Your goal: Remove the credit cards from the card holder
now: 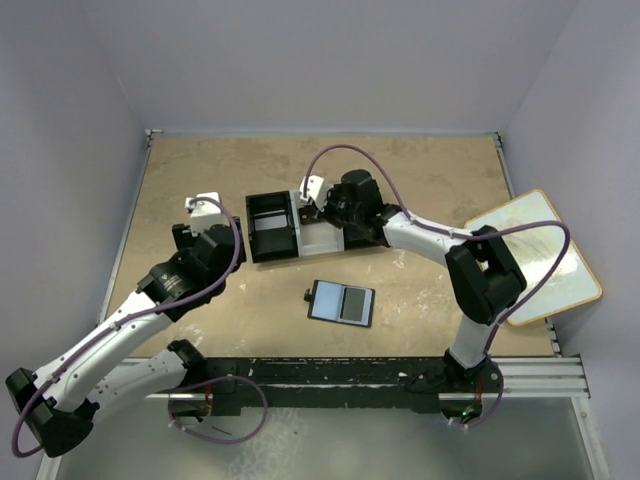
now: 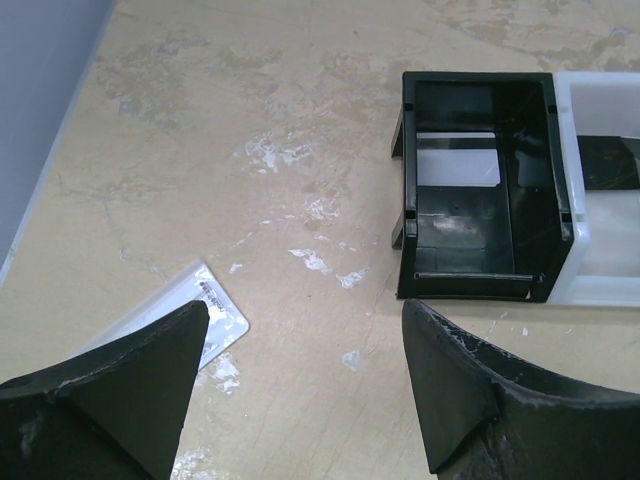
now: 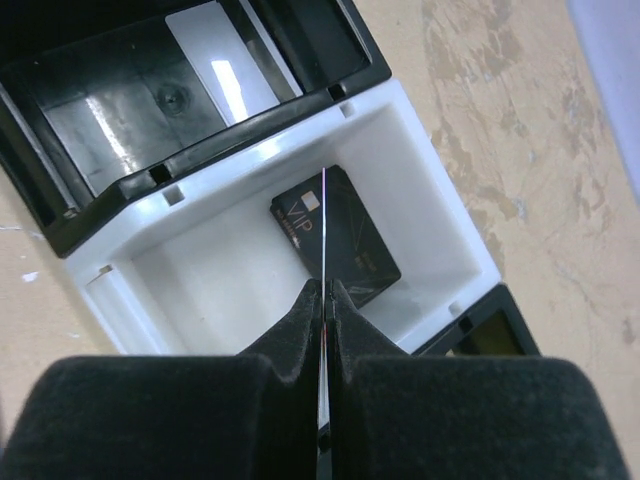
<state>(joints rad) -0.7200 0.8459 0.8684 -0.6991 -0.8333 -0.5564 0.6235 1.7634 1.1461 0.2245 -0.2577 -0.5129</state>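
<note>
Credit card [image 3: 325,210], seen edge-on as a thin line, is pinched between the clenched fingers of the right end effector [image 3: 325,292]. That end effector hangs over the white middle compartment [image 3: 200,270] of the three-compartment tray [image 1: 270,228] at the middle of the tabletop [image 1: 440,180]. A dark VIP card [image 3: 337,245] lies flat on that compartment's floor directly below, so the vertical hold looks meant for dropping this card in beside or on top of it.

The card holder [image 1: 342,302] lies opened flat towards the middle of the near edge, well apart from both arms, its sleeves facing up for access. Whether more cards remain inside is too small to tell.

The left end effector [image 2: 300,390] is released, jaws wide, hovering low near the left edge above a white packet [image 2: 195,300], probably parked clear of the working arm.
</note>
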